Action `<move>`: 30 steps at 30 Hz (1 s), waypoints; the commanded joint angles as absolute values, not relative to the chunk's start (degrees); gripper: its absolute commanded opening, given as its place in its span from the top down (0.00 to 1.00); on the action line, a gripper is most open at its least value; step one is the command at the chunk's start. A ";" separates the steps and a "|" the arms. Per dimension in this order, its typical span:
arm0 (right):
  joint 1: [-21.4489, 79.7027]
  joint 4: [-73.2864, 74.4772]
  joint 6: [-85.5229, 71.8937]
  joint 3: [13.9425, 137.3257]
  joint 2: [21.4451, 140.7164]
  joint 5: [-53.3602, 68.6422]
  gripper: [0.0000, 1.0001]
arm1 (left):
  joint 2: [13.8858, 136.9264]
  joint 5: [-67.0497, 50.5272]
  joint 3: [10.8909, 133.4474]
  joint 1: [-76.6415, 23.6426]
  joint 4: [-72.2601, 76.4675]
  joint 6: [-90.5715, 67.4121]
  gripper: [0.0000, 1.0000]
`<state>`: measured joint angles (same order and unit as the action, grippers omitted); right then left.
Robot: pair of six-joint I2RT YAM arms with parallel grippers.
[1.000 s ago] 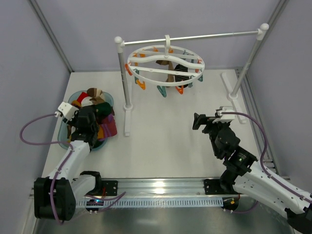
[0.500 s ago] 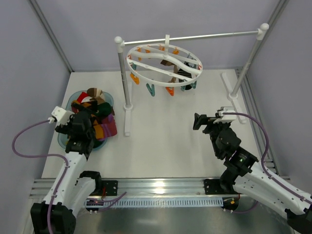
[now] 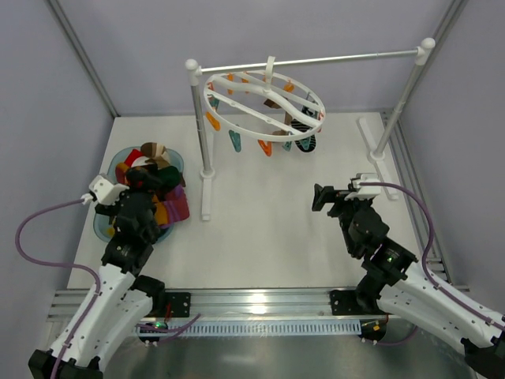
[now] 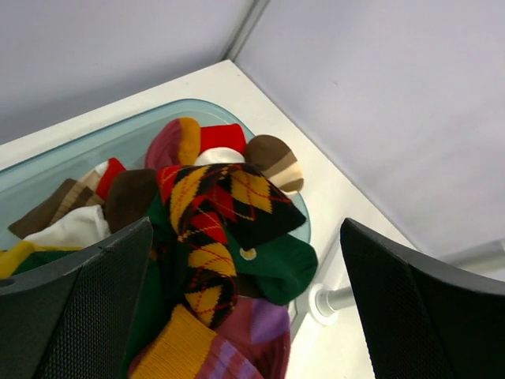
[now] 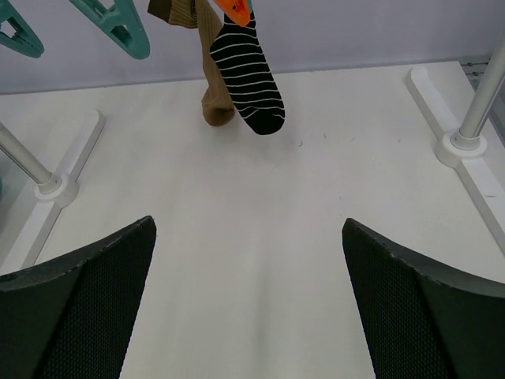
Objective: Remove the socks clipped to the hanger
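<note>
The white ring hanger (image 3: 264, 106) hangs tilted from the rack's bar, rimmed with orange and teal clips. A black-white striped sock (image 3: 306, 133) and a brown sock (image 3: 278, 128) hang clipped at its right side; both show in the right wrist view, striped (image 5: 246, 79) and brown (image 5: 207, 75). Several loose socks (image 3: 162, 193) lie heaped in a teal glass bowl (image 3: 101, 225), among them a red-orange diamond sock (image 4: 213, 213) and a dark green one (image 4: 280, 264). My left gripper (image 3: 148, 183) is open and empty well above the heap (image 4: 245, 316). My right gripper (image 3: 319, 196) is open and empty, high over the table, facing the hanging socks (image 5: 248, 300).
The rack has a metal bar (image 3: 347, 57), a grey left post (image 3: 200, 134) with a foot (image 3: 207, 197) beside the bowl, and a right post (image 3: 402, 99) with a foot (image 3: 371, 138). Grey walls close in on the table at the left, back and right.
The hanger has swung and turned, tilting down to the right, so the clipped socks moved right. My left arm rose, its gripper still over the bowl. The right arm stayed still.
</note>
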<state>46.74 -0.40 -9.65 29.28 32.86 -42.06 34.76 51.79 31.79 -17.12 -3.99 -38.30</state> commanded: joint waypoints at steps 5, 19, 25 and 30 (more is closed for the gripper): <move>45.88 -5.18 -9.85 27.51 31.90 -43.07 0.00 | 37.61 56.95 34.19 -27.58 8.68 -29.19 0.00; 31.65 -18.97 -12.13 26.54 43.93 -29.02 0.00 | 59.49 50.55 22.52 -49.04 60.35 -7.12 0.01; 24.09 -31.89 -13.18 30.58 60.51 -19.43 0.00 | 76.35 45.53 20.48 -49.31 81.53 -2.92 0.00; 20.40 -45.95 -13.01 30.94 69.07 -14.95 0.00 | 91.29 41.23 23.37 -49.22 88.59 -2.54 0.00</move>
<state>22.06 -31.35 -11.97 28.77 67.11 -19.49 86.80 44.62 21.04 -49.12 69.47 -4.12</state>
